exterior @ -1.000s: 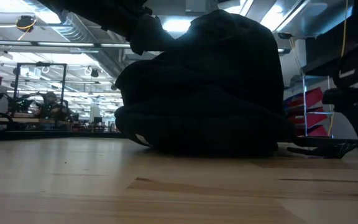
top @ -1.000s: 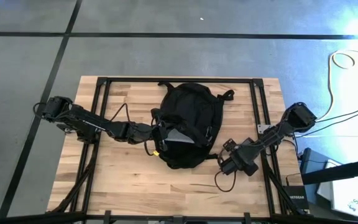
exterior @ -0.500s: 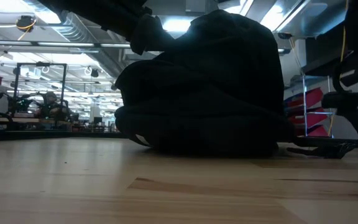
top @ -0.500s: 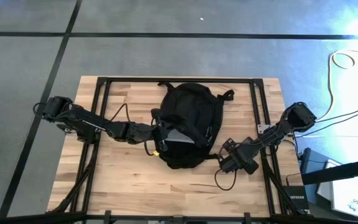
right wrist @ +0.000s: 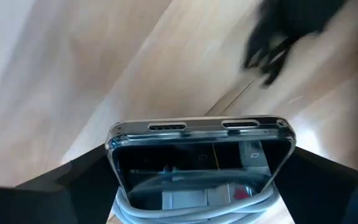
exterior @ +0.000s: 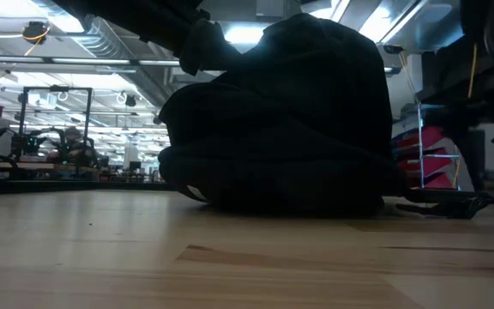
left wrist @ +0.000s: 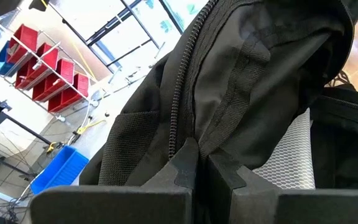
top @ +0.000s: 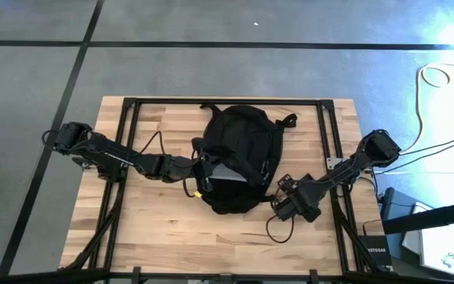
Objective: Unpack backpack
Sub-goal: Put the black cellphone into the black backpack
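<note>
**Backpack mid-table, both claws busy**

Sitting about in the middle of the wooden table [top: 156, 213] is the black backpack [top: 239, 154], long axis running from the far edge toward the near edge. The top handle loop points at the far edge and the rounded bottom faces the near side. From the low camera it's just a big dark mound, so detail there is poor.

The left gripper [top: 201, 169] is at the bag's left flank, fingers pinched tight on the fabric right by the zipper [left wrist: 180, 93]. A pale mesh panel [left wrist: 288, 155] shows just beside that fold.

The right gripper [top: 287, 207] is off the bag's near right corner, clamped on what looks like a clear-cased phone [right wrist: 199, 163] with a white cable [right wrist: 191, 208] wrapped around it. Hard to be sure from that angle.

Room-wise: bare wood to the left of the bag and along the near edge. The right side is tighter, with the arm and a black frame rail [top: 329, 150] close by.
</note>
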Robot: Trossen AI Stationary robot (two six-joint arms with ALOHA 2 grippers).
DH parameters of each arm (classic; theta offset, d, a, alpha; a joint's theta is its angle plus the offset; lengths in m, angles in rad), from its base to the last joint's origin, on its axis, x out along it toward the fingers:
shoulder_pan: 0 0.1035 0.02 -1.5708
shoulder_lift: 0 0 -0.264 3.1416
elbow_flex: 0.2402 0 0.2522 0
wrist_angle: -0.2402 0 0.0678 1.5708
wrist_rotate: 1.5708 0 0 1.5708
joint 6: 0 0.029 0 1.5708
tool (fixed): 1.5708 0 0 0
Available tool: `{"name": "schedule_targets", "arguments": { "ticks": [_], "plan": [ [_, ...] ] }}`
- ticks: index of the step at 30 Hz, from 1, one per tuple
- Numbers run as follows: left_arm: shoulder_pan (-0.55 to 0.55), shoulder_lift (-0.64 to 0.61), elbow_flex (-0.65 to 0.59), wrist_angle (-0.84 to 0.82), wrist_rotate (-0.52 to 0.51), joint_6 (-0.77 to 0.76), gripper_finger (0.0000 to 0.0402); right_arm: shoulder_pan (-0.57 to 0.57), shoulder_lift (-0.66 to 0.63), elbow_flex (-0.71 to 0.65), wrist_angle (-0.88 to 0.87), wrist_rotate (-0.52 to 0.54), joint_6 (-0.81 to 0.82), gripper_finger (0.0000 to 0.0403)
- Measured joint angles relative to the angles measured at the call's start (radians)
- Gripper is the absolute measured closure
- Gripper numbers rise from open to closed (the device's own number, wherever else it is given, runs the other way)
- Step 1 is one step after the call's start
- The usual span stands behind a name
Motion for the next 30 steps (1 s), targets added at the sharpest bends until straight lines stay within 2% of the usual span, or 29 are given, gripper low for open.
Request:
{"name": "schedule_targets", "arguments": {
  "ticks": [6, 11, 16, 18, 21, 23, 27, 30],
  "plan": [
    [0.000, 0.000, 0.000, 0.000, 0.000, -0.001, 0.0402, 0.001, 0.000, 0.127, -0.039, 0.002, 0.109, 0.0061],
    [0.000, 0.000, 0.000, 0.000, 0.000, 0.001, 0.0402, 0.002, 0.000, 0.292, -0.030, 0.014, 0.241, 0.0053],
    [0.000, 0.000, 0.000, 0.001, 0.000, 0.002, 0.0402, 0.002, 0.000, 0.447, 0.092, 0.058, 0.286, 0.0063],
    [0.000, 0.000, 0.000, 0.002, 0.000, -0.002, 0.0402, 0.002, 0.000, 0.475, 0.194, 0.087, 0.292, 0.0063],
    [0.000, 0.000, 0.000, 0.010, 0.007, -0.028, 0.0402, 0.001, 0.000, 0.482, 0.394, 0.143, 0.274, 0.0055],
    [0.000, 0.000, 0.000, 0.009, 0.029, -0.045, 0.0402, -0.002, 0.000, 0.482, 0.490, 0.177, 0.203, 0.0054],
    [-0.022, 0.000, 0.000, 0.007, 0.048, -0.062, 0.0402, -0.038, -0.001, 0.457, 0.547, 0.264, 0.042, 0.0061],
    [-0.045, 0.000, -0.001, 0.006, 0.050, -0.047, 0.0402, -0.098, -0.001, 0.402, 0.610, 0.284, 0.011, 0.0061]
  ]
}}
